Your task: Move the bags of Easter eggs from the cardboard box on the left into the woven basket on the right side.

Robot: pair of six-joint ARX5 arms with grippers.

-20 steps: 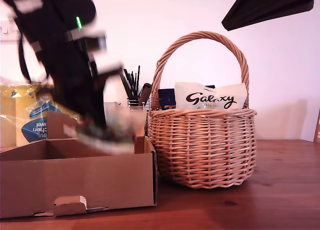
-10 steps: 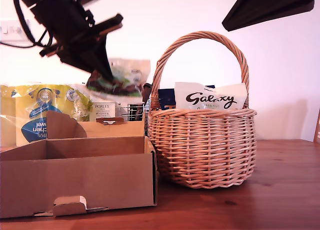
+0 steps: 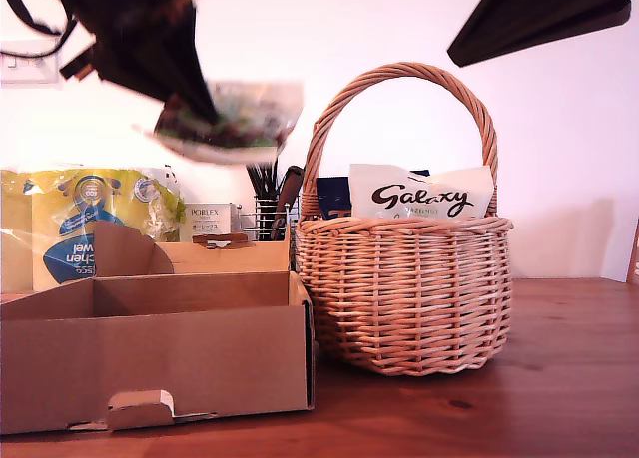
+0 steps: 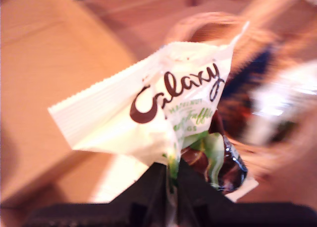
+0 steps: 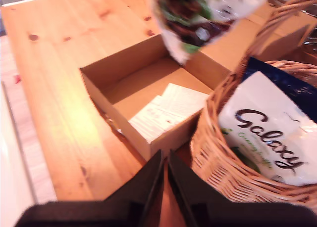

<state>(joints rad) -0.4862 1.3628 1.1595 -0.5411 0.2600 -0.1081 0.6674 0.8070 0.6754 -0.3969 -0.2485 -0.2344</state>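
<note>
My first gripper [image 4: 172,175] is shut on the bottom edge of a white and green Galaxy bag of Easter eggs [image 4: 158,108]. In the exterior view this bag [image 3: 230,119] hangs blurred high above the cardboard box [image 3: 150,348], to the left of the woven basket's [image 3: 404,288] handle. The basket holds another white Galaxy bag [image 3: 419,194] and a dark blue bag [image 5: 292,83]. The second wrist view shows the box [image 5: 99,88] with only white paper sheets [image 5: 168,108] on its floor. My second gripper [image 5: 165,162] is shut on nothing, above the gap between box and basket.
Behind the box stand a big yellow pack [image 3: 80,229], a small white Porlex carton [image 3: 210,219] and a wire pot of black sticks [image 3: 265,189]. A dark arm part [image 3: 539,14] hangs at the exterior view's top right. The wooden table [image 3: 559,378] extends right of the basket.
My first gripper has risen out of the cardboard box with the Galaxy bag and carried it up and a little toward the basket. The basket and box have not moved.
</note>
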